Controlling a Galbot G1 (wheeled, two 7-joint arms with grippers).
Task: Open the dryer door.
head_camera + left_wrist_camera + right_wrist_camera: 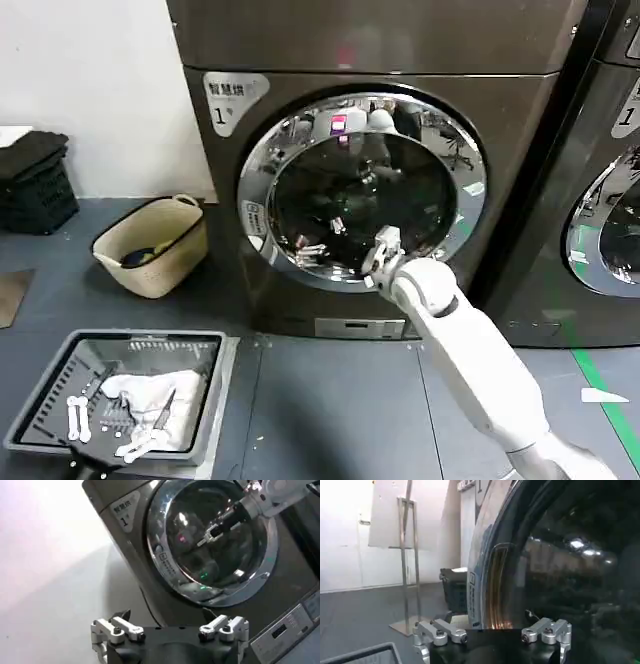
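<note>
A dark grey floor (330, 400) runs up to a white wall on the left and a row of brown-grey machines. Farthest left, a black crate (35, 185) stands against the wall. Near the lower edge a grey tray basket (215, 345) holds white cloth (150, 395), likely laundry set ready for loading. Beyond it, a beige tub (150, 245) holds something dark that cannot be made out. The left gripper (170, 630) hangs low and well back from the machine, fingers spread and holding nothing; it looks parked, out of the door's swing.

The dryer door (360, 190) sits flush in the machine's front, its chrome ring around dark glass, seemingly still shut. The right gripper (383, 250) reaches across the lower middle of the glass toward the left side of the ring, not yet against it; from its own wrist camera its fingers (440, 632) stand apart, gripping nothing, with the curved glass just ahead. It is probably placed there to catch the rim and pull. At far right stands a second, blacker machine (610, 220).
</note>
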